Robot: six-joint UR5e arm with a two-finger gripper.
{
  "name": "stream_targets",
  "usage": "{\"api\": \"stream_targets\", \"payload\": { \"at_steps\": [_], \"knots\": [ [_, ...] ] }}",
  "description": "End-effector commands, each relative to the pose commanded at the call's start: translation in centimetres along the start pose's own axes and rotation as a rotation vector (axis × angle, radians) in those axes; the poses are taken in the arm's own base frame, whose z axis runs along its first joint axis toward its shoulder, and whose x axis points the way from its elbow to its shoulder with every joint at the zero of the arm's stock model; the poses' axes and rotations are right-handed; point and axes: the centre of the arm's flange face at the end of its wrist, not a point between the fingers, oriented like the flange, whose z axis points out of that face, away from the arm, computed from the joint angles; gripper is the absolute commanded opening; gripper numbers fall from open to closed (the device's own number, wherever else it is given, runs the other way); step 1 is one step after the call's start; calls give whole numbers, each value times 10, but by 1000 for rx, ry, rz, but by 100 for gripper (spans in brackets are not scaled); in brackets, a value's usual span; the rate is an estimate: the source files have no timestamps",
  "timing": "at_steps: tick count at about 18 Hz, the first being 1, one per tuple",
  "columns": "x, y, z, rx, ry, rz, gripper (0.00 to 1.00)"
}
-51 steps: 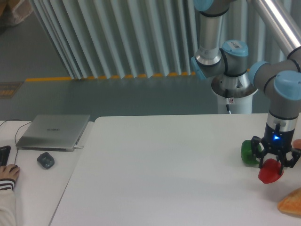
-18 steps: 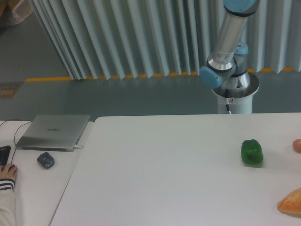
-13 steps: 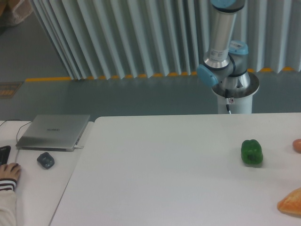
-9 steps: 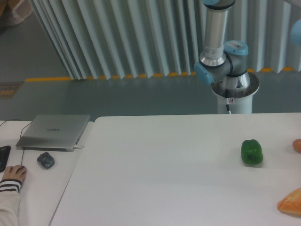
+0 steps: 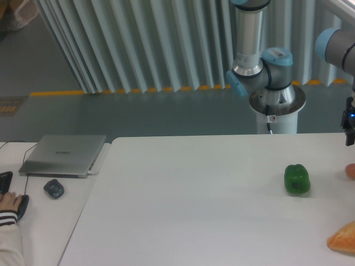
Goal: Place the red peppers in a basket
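Presently on the white bench (image 5: 211,210): one green bell pepper (image 5: 297,179), upright, toward the right side. One orange-tan wedge-shaped item (image 5: 344,238) at the lower right corner, partly cut off by the frame. One small reddish-orange rounded item (image 5: 351,170) at the right edge, mostly out of frame, identity uncertain. Red pepper: not visible anywhere in view; location cannot be told. End effector (image 5: 350,126): only a dark sliver with a blue light shows at the right edge, above the reddish item; open or closed cannot be told. Adjoining desk at left: closed silver laptop (image 5: 62,155), dark mouse (image 5: 54,188), a person's hand (image 5: 9,203).
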Motion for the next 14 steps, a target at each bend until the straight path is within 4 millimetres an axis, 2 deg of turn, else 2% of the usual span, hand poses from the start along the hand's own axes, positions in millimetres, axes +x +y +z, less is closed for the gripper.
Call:
{"api": "stream_targets", "payload": {
  "at_steps": [2,4,14],
  "knots": [
    [-2,-10,4,-4,4,72,100],
    [-6,-10,10,-7,16,88,100],
    [-6,-12,12,-4,19,84,100]
  ]
}}
